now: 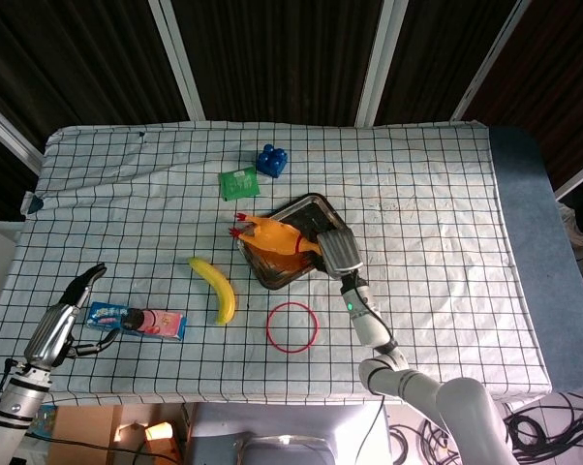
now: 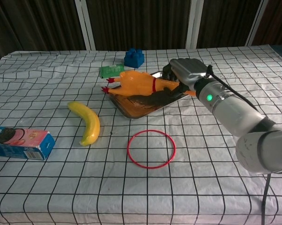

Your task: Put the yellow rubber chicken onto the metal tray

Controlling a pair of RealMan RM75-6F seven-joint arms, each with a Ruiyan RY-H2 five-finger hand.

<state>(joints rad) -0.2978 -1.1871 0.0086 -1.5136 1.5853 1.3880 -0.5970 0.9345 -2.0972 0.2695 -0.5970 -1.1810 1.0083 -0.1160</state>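
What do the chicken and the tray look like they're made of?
Chicken: likely soft rubber or vinyl, judging by its smooth, glossy orange-yellow skin. Tray: probably thin metal, with a shiny silver rolled rim and a darker, dull-looking floor.
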